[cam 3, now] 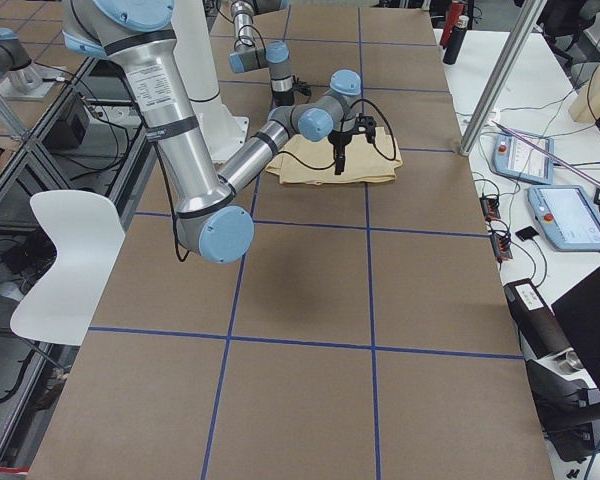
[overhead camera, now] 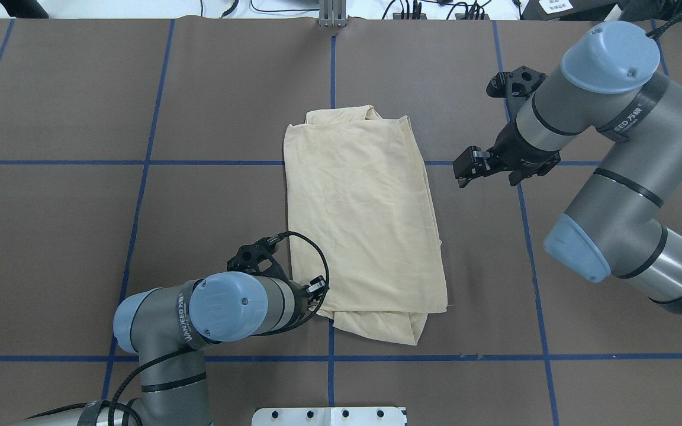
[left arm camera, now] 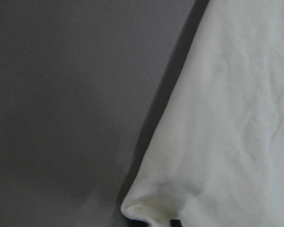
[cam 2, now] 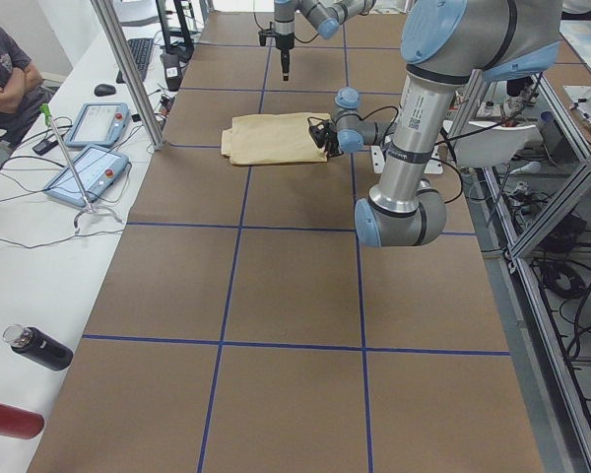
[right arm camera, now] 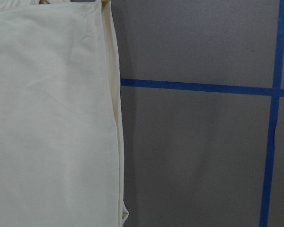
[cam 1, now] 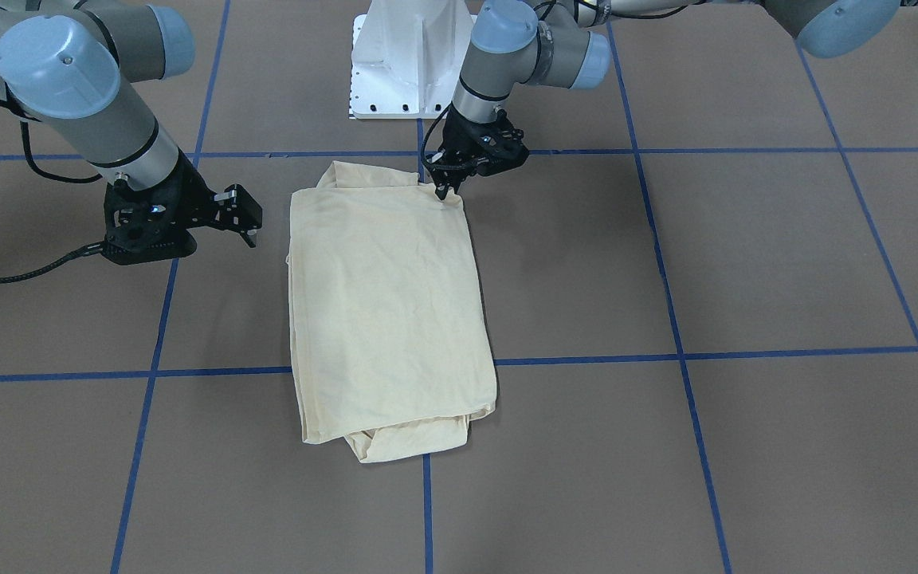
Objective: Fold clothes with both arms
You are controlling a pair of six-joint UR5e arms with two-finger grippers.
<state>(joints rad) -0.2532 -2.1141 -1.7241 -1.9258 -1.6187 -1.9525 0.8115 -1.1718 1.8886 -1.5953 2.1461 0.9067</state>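
- The shirt lies in the middle of the brown table, folded into a long rectangle. One short end points towards the white pedestal base.
- A lower layer of cloth sticks out from under the top layer at both short ends. No print shows on the upper face.
- The left gripper points down at the shirt's corner nearest the base, on the robot's left, with its tips right at the fabric.
- The left fingers look drawn close together, but I cannot tell whether any cloth is pinched between them. The left wrist view shows only the rounded corner of the shirt against the table.
- The right gripper hangs above the table beside the shirt's opposite long edge, clear of the cloth. Its fingers are spread apart and hold nothing.
- The right wrist view shows that long edge lying straight, next to crossing blue tape lines.
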